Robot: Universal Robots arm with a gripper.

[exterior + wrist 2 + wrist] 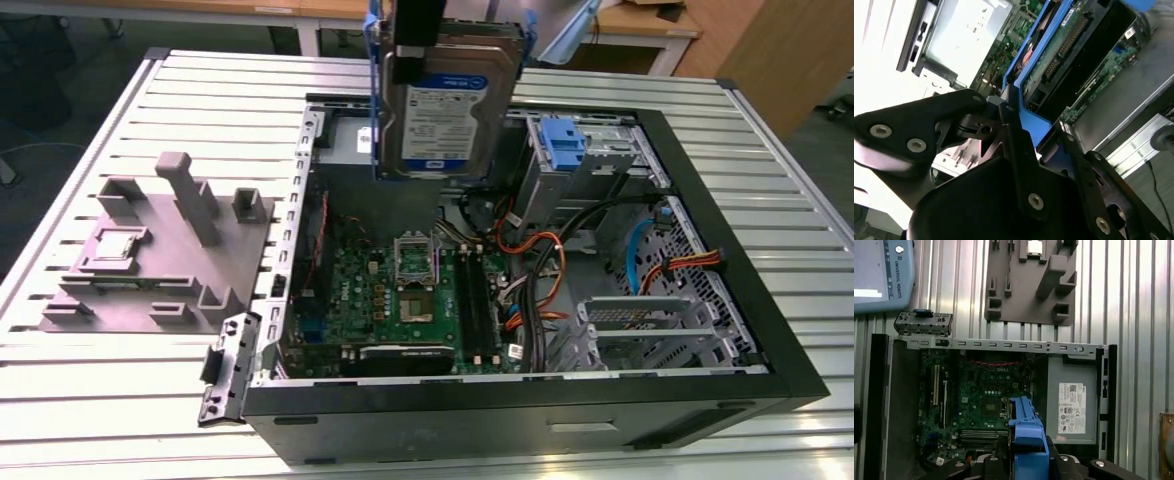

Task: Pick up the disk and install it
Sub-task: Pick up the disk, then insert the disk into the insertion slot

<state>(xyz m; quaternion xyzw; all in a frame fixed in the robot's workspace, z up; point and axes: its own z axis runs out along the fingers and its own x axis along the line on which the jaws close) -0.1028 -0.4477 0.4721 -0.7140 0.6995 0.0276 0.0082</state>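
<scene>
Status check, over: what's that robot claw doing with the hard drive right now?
Gripper shut on the disk. Disk upright above the open computer case, not installed. Loose cables beside the drive bay.

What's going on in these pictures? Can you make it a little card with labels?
disk: upright, held above the open computer case, label facing the exterior view
gripper: shut on the disk's blue carrier
installed: not yet
inside case: motherboard, power supply, drive bay with blue bracket
beside case: grey fixture block on the table, at the exterior view's left
</scene>
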